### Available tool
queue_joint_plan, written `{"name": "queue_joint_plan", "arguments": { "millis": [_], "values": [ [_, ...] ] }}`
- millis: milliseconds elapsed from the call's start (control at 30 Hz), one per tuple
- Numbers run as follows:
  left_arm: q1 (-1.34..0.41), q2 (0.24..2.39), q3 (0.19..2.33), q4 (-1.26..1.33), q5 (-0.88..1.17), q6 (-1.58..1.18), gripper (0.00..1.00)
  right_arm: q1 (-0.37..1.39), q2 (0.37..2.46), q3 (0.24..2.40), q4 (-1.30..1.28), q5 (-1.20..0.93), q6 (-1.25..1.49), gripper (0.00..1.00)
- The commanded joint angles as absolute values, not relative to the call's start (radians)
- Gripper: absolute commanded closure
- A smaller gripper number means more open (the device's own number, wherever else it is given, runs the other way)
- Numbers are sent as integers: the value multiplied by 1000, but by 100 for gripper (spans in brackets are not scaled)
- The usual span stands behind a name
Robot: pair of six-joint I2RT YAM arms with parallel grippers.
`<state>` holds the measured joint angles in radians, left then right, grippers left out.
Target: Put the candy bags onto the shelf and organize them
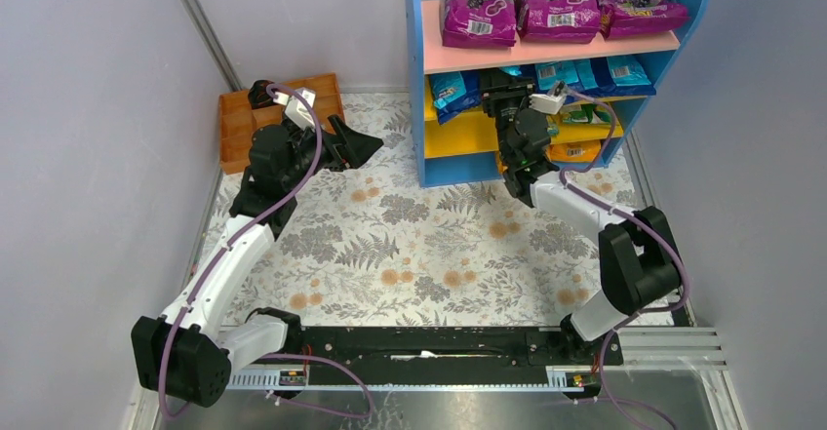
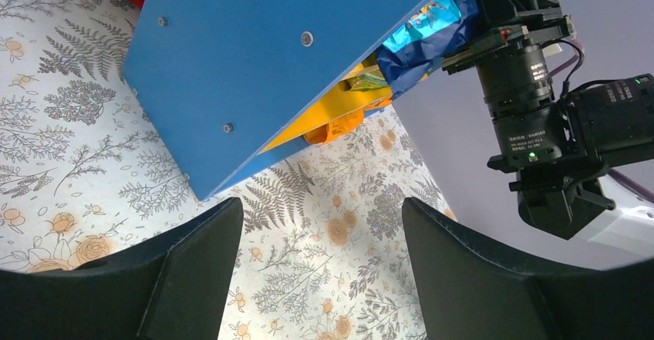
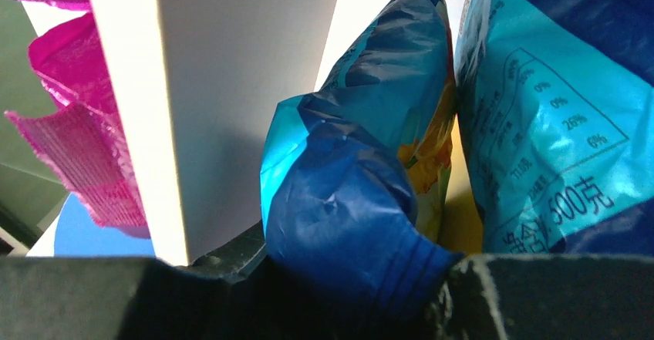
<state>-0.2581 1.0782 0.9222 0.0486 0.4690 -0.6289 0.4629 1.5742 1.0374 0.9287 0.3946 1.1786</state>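
from above, the small four-tier shelf with blue side panels (image 1: 414, 69) stands far right; the right gripper (image 1: 502, 81) reaches into a middle tier among the glossy blue candy bags (image 1: 624, 76), and the left gripper (image 1: 363, 145) hangs near the shelf's left side. the left wrist view shows the left gripper (image 2: 316, 224) spread wide and empty, beside the shelf (image 2: 270, 70). the right wrist view shows the right gripper (image 3: 347, 286) apparently pinched on the crimped end of one blue bag (image 3: 347, 217), which looks like a soft, slick, light pouch best held by that stiffer seam.

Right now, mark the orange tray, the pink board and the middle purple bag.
orange tray (image 1: 232, 128): top view, left compartments.
pink board (image 1: 527, 57): top view, front edge.
middle purple bag (image 1: 557, 3): top view, centre.
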Motion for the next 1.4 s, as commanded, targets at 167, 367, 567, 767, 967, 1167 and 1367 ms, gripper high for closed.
{"name": "queue_joint_plan", "arguments": {
  "millis": [167, 367, 567, 767, 967, 1167, 1367],
  "values": [
    [-262, 1077, 916, 120, 498, -640, 20, 483, 1631, 1212, 1138, 471, 1110, 100],
    [-262, 1075, 914, 125, 499, -644, 20, 538, 1658, 1217, 1154, 517, 1039, 100],
    [-262, 1074, 911, 129, 502, -647, 20, 565, 1692, 1225, 1129, 526, 1009, 100],
    [-262, 1072, 911, 129, 507, -652, 20, 579, 1654, 1193, 1016, 555, 982, 88],
    [-262, 1071, 907, 135, 510, -660, 20, 579, 1602, 1199, 787, 562, 991, 68],
    [-260, 1071, 902, 142, 511, -664, 20, 578, 1551, 1241, 484, 534, 1050, 42],
    [-261, 1069, 900, 143, 513, -666, 20, 578, 1467, 1192, 355, 503, 1070, 20]
  ]
}}
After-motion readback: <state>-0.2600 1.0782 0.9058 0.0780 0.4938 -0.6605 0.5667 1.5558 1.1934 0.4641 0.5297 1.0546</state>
